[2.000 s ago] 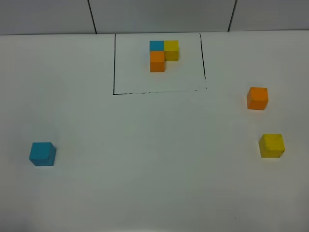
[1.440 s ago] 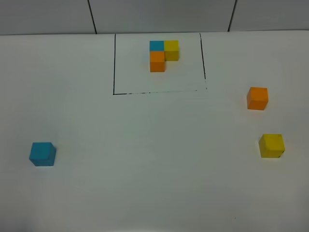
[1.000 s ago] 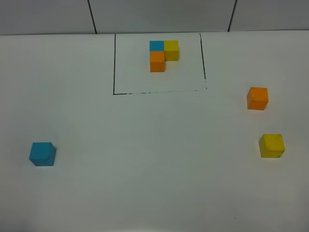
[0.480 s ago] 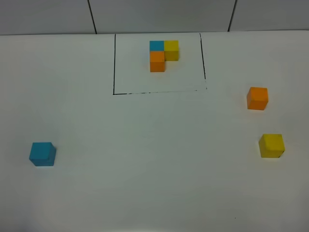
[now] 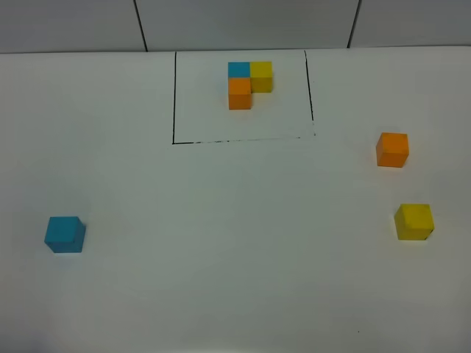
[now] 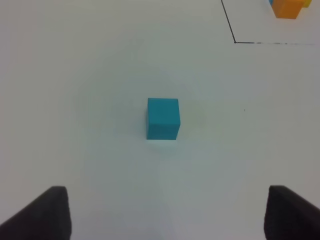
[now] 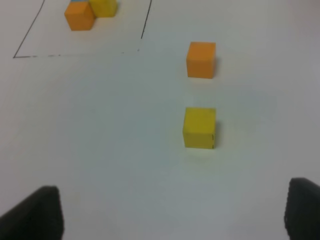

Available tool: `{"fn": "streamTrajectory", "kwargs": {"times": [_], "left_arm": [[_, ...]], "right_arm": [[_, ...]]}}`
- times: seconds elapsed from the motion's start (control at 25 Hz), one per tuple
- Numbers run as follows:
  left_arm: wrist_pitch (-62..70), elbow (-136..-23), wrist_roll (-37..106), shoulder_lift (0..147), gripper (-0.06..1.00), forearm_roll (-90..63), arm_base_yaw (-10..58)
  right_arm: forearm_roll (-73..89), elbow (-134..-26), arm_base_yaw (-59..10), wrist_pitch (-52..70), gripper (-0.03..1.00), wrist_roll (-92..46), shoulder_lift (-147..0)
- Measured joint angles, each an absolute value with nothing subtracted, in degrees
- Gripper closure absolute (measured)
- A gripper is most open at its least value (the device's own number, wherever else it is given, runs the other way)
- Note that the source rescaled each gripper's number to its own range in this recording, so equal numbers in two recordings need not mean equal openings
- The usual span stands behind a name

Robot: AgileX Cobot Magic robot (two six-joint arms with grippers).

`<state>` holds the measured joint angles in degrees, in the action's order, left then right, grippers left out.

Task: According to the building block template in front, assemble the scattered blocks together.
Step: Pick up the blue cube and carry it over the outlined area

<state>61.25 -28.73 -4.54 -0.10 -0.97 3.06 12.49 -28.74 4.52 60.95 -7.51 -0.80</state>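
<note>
The building block template (image 5: pixel 249 82), a blue, yellow and orange L-shaped cluster, sits inside a black drawn rectangle (image 5: pixel 174 95) at the far middle. Of the scattered blocks, the blue cube (image 5: pixel 65 234) lies near left, the orange cube (image 5: pixel 392 149) at right and the yellow cube (image 5: pixel 413 221) nearer than it. My left gripper (image 6: pixel 167 215) is open, short of the blue cube (image 6: pixel 163 118), nothing between its fingers. My right gripper (image 7: pixel 170 212) is open too, short of the yellow cube (image 7: pixel 200 127), with the orange cube (image 7: pixel 201 59) beyond. Neither arm shows in the exterior high view.
The cubes rest on a plain white table (image 5: pixel 235 243). A grey panelled wall (image 5: pixel 243 22) rises behind its far edge. Part of the template (image 7: pixel 85 14) and its outline show in the right wrist view.
</note>
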Motion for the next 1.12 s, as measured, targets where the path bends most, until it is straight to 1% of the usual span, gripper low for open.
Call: {"fn": "streamTrajectory", "kwargs": {"times": [0.48, 0.56, 0.64, 0.76, 0.84, 1.12], "left_arm": [[61.2, -28.7, -4.7, -0.1, 0.27, -1.0, 3.1], [60.9, -28.9, -4.7, 0.0, 0.23, -0.7, 3.1], [59.7, -29.7, -4.7, 0.9, 0.17, 0.0, 3.1], [57.0, -31.4, -4.6, 5.1, 0.03, 0.0, 3.1], [55.5, -33.0, -4.6, 9.4, -0.02, 0.0, 3.1], [51.3, -39.7, -4.5, 32.0, -0.04, 1.1, 3.1]], "right_arm": [[12.5, -28.7, 4.5, 60.9, 0.21, -7.5, -0.8], [12.5, -28.7, 4.5, 60.9, 0.21, -7.5, -0.8], [12.5, -28.7, 4.5, 60.9, 0.21, -7.5, -0.8], [12.5, -28.7, 4.5, 60.9, 0.22, -7.5, -0.8], [12.5, -28.7, 4.5, 60.9, 0.22, -7.5, -0.8], [12.5, -28.7, 4.5, 60.9, 0.22, -7.5, -0.8]]}}
